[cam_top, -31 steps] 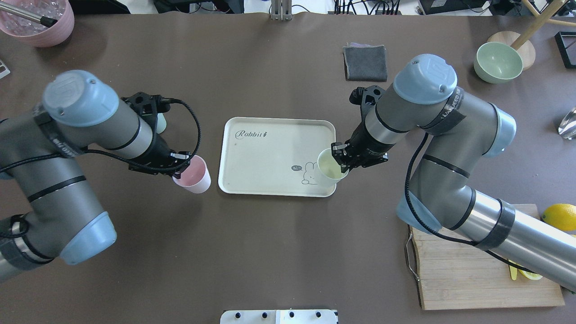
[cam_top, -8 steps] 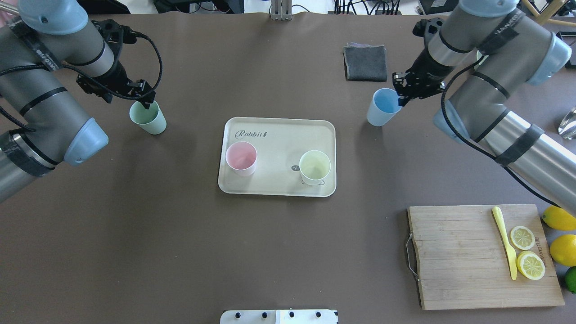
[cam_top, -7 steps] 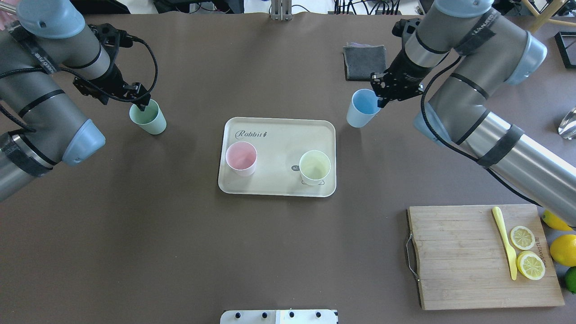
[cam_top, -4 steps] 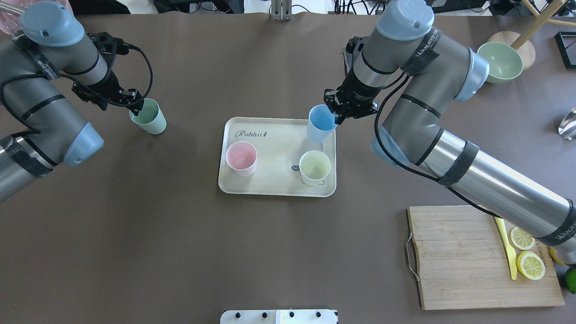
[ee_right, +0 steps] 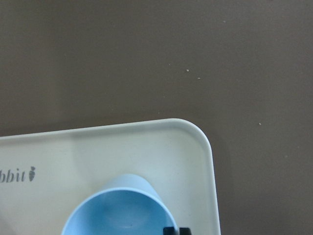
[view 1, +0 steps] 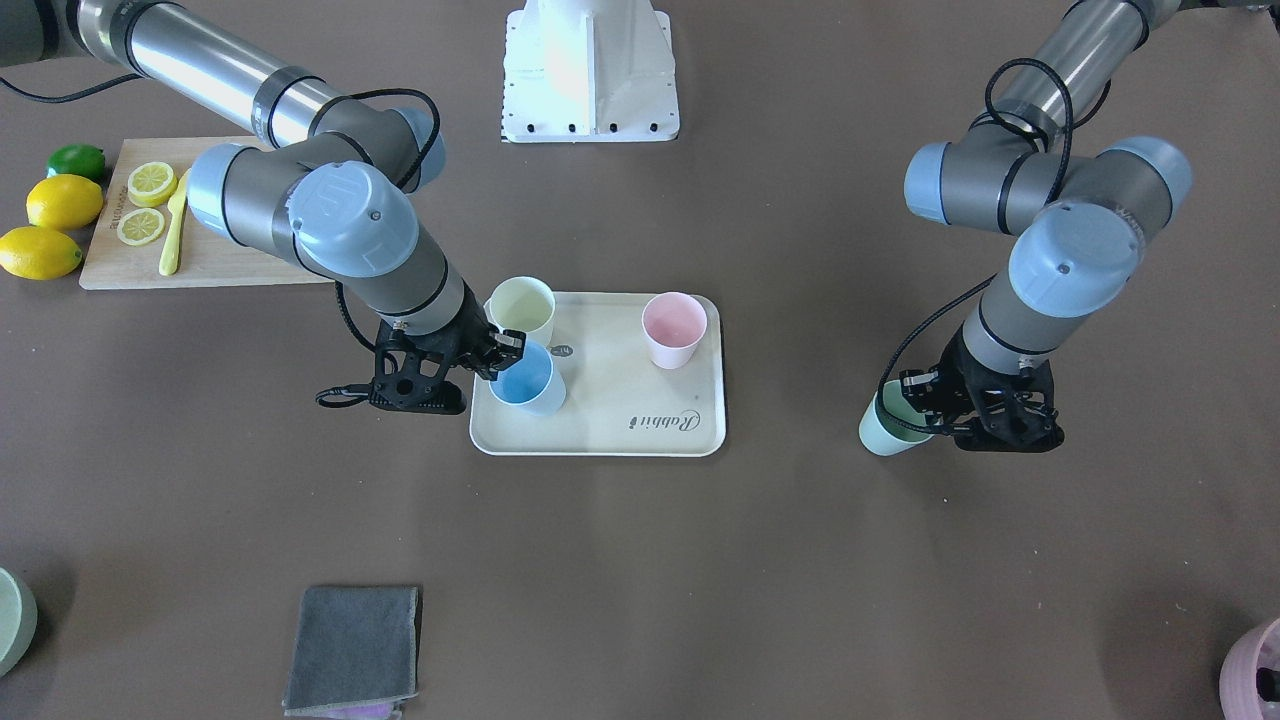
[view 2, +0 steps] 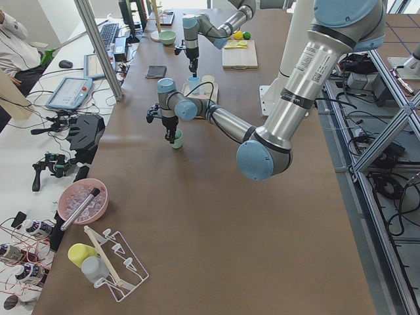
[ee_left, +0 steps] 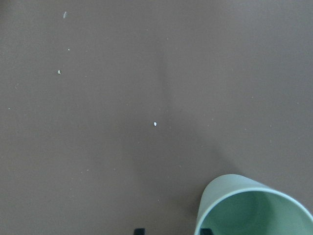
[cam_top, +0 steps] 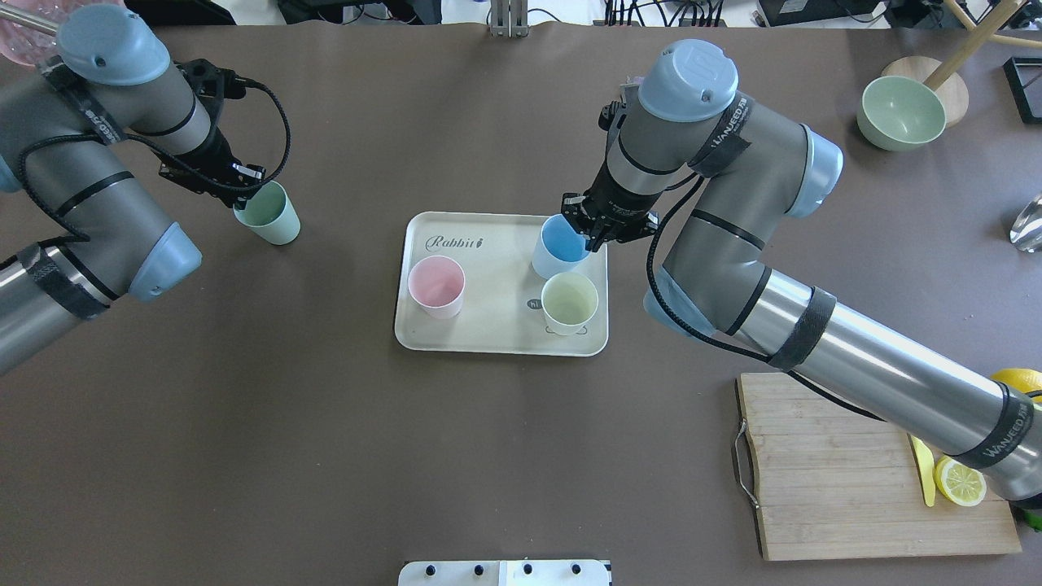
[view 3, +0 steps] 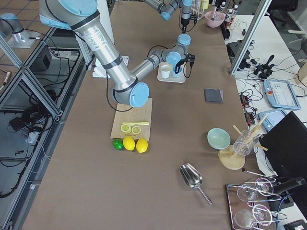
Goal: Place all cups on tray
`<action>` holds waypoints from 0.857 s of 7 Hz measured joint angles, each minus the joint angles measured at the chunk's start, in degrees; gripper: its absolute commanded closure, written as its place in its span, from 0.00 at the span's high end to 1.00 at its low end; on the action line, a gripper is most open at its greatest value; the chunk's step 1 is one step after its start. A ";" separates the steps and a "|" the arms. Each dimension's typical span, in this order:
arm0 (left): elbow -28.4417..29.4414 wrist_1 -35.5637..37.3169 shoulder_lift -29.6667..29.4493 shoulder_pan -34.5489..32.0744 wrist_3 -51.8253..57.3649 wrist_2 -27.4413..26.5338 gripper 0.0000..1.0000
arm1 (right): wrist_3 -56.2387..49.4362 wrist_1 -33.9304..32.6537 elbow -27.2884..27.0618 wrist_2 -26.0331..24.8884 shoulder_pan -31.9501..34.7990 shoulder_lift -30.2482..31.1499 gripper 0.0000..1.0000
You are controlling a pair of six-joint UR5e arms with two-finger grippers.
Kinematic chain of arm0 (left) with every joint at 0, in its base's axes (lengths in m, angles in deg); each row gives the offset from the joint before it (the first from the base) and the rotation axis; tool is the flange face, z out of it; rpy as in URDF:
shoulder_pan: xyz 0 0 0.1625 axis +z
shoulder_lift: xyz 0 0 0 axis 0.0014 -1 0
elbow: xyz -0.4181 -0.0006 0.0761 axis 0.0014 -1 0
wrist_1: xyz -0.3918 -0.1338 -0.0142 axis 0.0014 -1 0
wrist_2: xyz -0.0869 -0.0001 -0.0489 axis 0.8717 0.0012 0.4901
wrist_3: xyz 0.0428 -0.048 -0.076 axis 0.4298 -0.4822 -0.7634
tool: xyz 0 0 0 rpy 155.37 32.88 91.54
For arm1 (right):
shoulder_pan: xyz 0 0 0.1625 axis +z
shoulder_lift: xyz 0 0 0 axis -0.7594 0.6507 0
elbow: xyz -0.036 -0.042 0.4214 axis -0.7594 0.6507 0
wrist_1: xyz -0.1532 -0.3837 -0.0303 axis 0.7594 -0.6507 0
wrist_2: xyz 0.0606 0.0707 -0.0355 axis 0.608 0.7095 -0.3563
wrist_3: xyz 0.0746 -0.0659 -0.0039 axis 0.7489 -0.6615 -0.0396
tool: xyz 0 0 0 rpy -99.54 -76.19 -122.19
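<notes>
Blue cup now over tray, clamped by right claw; left claw apart, closing on green cup.

Brown worktop: a wooden cutting board sits near one corner, carrying two lemon slices and a pale yellow knife, with two whole lemons and a lime just off its end. A folded grey cloth lies flat toward the operators' side, well apart from the board, and a mint green bowl stands upright against a round wooden disc. At the opposite end is a pink bowl with a metal-handled utensil resting in it; a metal scoop lies on its own.
</notes>
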 measured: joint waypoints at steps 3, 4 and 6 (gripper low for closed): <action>-1.12 0.53 -3.37 0.14 -3.85 6.09 0.00 | -1.99 -2.32 -6.66 4.66 6.30 2.35 1.00; -1.34 0.48 -5.51 0.18 -7.09 7.23 0.00 | -5.13 -3.47 -9.16 6.23 9.12 5.03 1.00; -0.46 0.12 -10.27 2.22 -14.97 7.56 0.00 | -11.15 -4.15 -11.17 6.73 12.02 9.51 1.00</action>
